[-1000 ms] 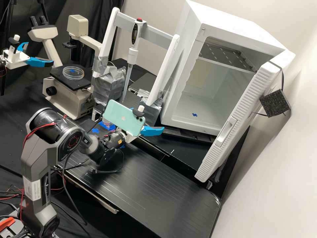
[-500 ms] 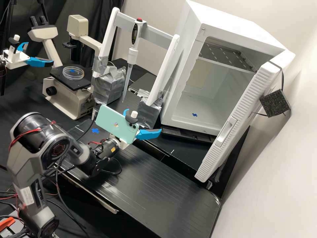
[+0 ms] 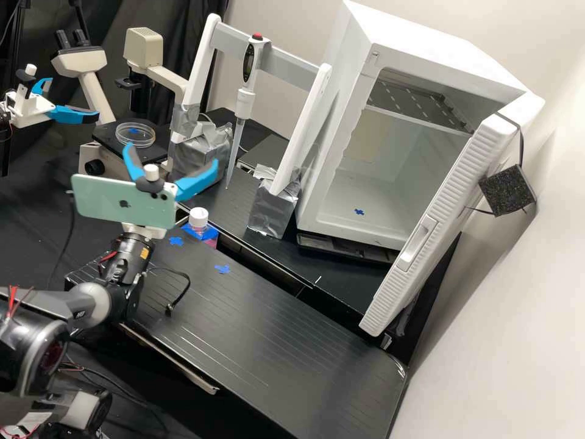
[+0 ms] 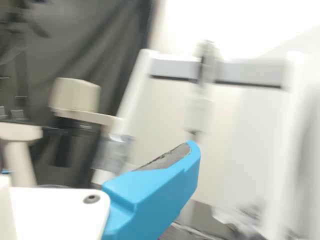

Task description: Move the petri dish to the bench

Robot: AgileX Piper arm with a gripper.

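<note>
I see the petri dish, round, clear and shallow, a blue mark showing through, on the flat black stage of the cream microscope, near my claw, whose blue fingers stand spread wide. My wrist view shows a rough grey pad on one finger; the high view, a ribbed white door swung open.

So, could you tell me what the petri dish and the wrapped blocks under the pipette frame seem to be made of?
The petri dish looks like clear, glossy plastic, possibly glass: the microscope stage shows through it, and its rim glints. The wrapped blocks seem covered in silvery tape or foil, from their crinkled sheen; what lies beneath I can't tell.
</note>
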